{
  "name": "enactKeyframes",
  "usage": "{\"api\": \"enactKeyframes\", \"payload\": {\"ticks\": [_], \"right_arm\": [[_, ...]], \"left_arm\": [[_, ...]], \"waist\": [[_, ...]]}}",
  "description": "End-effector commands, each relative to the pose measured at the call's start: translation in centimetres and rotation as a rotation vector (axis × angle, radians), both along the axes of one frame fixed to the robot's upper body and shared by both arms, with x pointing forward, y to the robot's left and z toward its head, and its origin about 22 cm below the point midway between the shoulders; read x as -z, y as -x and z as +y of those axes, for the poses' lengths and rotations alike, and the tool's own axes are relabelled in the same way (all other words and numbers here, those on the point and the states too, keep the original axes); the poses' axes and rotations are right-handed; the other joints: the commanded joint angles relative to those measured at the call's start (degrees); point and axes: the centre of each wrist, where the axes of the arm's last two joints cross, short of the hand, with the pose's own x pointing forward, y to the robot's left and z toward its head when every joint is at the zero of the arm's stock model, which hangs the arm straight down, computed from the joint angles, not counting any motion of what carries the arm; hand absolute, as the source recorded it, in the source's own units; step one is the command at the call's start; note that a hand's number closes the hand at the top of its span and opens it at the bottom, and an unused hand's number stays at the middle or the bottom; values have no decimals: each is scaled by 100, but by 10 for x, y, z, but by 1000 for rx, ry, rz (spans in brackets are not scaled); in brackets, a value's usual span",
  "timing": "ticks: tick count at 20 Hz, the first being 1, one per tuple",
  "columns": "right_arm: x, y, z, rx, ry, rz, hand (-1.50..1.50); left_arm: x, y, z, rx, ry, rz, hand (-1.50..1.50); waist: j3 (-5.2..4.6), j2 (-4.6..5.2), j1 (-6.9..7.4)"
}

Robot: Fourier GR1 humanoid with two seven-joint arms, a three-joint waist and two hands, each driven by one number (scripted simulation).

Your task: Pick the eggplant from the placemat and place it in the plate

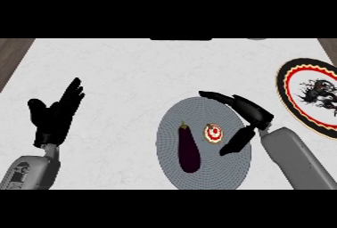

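Head view: eggplant [189, 149] is seen lying on grey round placemat [172, 116], beside a small red-and-white item [213, 133]. Right hand [248, 115] is held over the placemat, fingers spread, nothing grasped. Left hand [56, 115] rests open at left. Plate [291, 105] is located at right edge.

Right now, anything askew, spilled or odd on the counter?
Nothing stands out. The eggplant lies flat on the grey placemat beside a small round red-and-white item. The plate sits at the right edge, partly cut off. The right hand hovers open over the placemat; the left hand rests open at the left.
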Motion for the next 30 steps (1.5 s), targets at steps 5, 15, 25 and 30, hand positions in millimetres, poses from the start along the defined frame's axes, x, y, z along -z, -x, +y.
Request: {"api": "enactKeyframes", "payload": {"ticks": [5,15,25,30], "right_arm": [[-33,3,27,-104,206,32,-150],[-31,16,68,-149,500,-11,-150],[-24,-13,95,-235,638,54,-150],[-7,4,106,-234,664,48,-150]], "left_arm": [[5,6,0,-7,10,3,0],[3,7,-4,-7,-1,-7,0],[-3,11,17,-15,-5,-3,0],[-14,13,-2,-12,-8,8,0]], "waist": [[-3,-24,-63],[-2,-20,-62],[0,0,-4],[1,-9,-21]]}}
